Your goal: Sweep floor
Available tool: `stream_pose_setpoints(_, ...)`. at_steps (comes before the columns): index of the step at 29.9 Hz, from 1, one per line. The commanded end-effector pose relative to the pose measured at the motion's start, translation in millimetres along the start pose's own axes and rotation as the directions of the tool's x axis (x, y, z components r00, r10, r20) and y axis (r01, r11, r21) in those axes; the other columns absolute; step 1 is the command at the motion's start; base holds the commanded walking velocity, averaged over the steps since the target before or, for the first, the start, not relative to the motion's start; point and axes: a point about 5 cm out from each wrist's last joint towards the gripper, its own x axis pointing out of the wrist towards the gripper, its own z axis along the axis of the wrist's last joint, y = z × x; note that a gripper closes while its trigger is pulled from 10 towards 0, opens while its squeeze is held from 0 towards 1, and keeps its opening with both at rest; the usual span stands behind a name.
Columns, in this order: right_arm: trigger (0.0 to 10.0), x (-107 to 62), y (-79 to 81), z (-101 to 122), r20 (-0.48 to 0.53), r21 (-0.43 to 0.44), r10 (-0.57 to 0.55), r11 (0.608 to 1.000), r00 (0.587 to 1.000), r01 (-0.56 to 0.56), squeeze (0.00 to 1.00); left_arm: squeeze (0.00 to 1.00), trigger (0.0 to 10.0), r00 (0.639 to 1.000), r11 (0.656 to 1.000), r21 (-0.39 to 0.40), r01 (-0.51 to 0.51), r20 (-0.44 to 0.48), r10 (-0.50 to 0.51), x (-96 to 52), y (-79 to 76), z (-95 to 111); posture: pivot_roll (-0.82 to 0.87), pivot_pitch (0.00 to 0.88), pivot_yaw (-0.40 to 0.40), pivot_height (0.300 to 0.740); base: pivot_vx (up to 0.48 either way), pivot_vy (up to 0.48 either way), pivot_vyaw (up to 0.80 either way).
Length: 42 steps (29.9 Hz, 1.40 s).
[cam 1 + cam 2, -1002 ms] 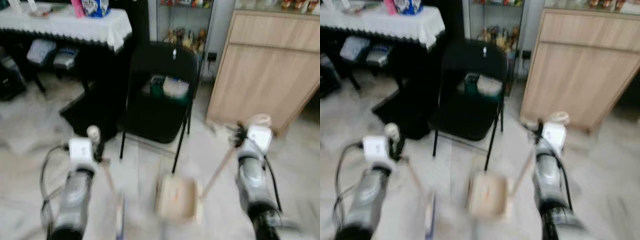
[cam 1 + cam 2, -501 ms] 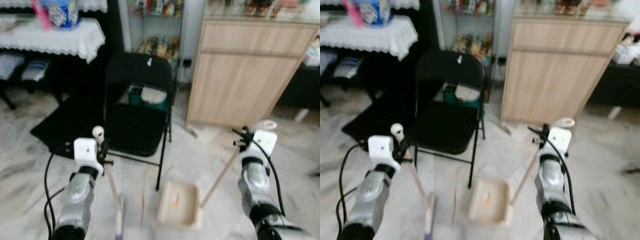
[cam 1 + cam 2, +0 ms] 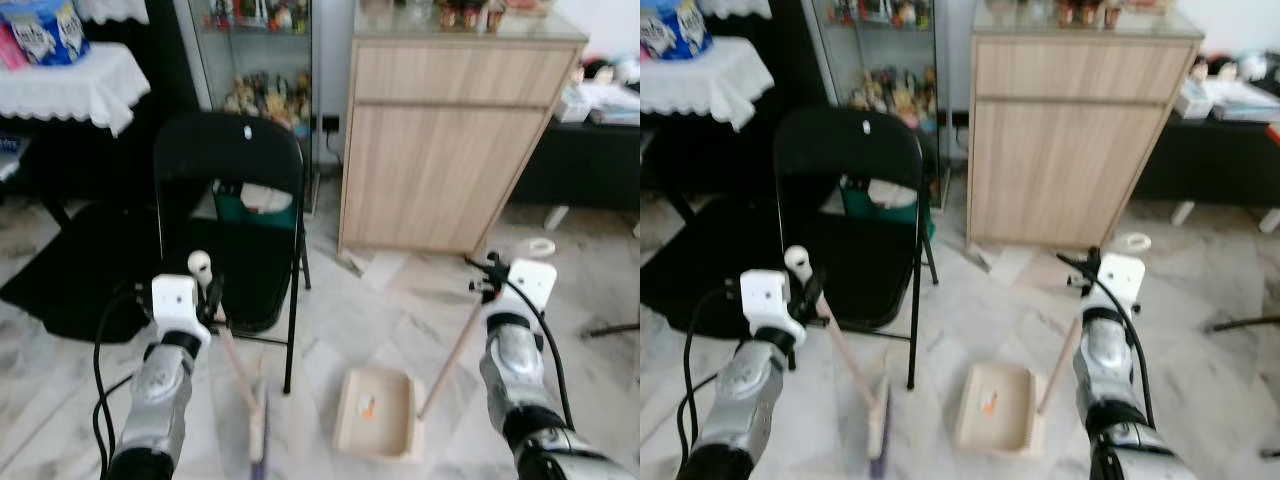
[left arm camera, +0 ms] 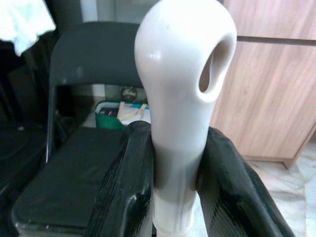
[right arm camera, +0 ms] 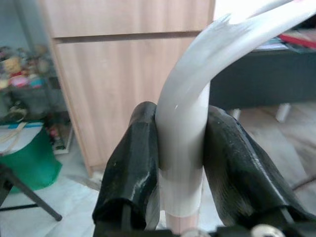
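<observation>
Marble floor (image 3: 400, 310), black folding chair (image 3: 228, 215) beside broom (image 3: 240, 385), dustpan (image 3: 378, 410)

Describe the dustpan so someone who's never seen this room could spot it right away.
Find the tall wooden cabinet against the back wall, then look down at the marble floor before it. The dustpan lies there, right of the black folding chair: a shallow beige tray with something small and orange inside, on a long slanted handle.
</observation>
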Motion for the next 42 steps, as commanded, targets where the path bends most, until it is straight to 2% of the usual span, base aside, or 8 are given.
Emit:
stream_pose_setpoints(1, 10.0, 5.1, 5.4, 12.0, 0.058, -0.018, 0.022, 1.000, 0.998, -0.021, 0.00, 0.00, 10.0, 0.999, 1.000, 0.028, -0.008, 0.035, 0.007, 1.2, 5.3, 7.4, 0.04, 0.050, -0.009, 0.740, 0.247, 0.000, 0.00)
stream_pose_setpoints(7, 10.0, 4.6, 7.5, 12.2, 0.063, -0.025, 0.039, 0.999, 0.997, -0.038, 0.00, 0.00, 10.0, 0.999, 1.000, 0.030, -0.008, 0.036, 0.007, 1.7, 5.7, 7.8, 0.04, 0.047, -0.008, 0.740, 0.246, 0.000, 0.52)
stream_pose_setpoints(20, 10.0, 4.1, 6.6, 11.9, 0.065, -0.003, 0.024, 1.000, 0.998, -0.024, 0.00, 0.00, 10.0, 0.999, 0.999, 0.035, -0.013, 0.038, 0.012, 2.1, 7.8, 8.6, 0.04, 0.050, -0.007, 0.740, 0.245, 0.000, 0.00)
stream_pose_setpoints(42, 10.0, 1.3, 5.9, 6.9, 0.047, -0.002, 0.017, 1.000, 0.999, -0.017, 0.00, 0.00, 10.0, 0.999, 0.999, 0.039, -0.015, 0.052, 0.013, 3.2, 9.4, 11.9, 0.04, 0.055, -0.003, 0.740, 0.000, 0.000, 0.00)
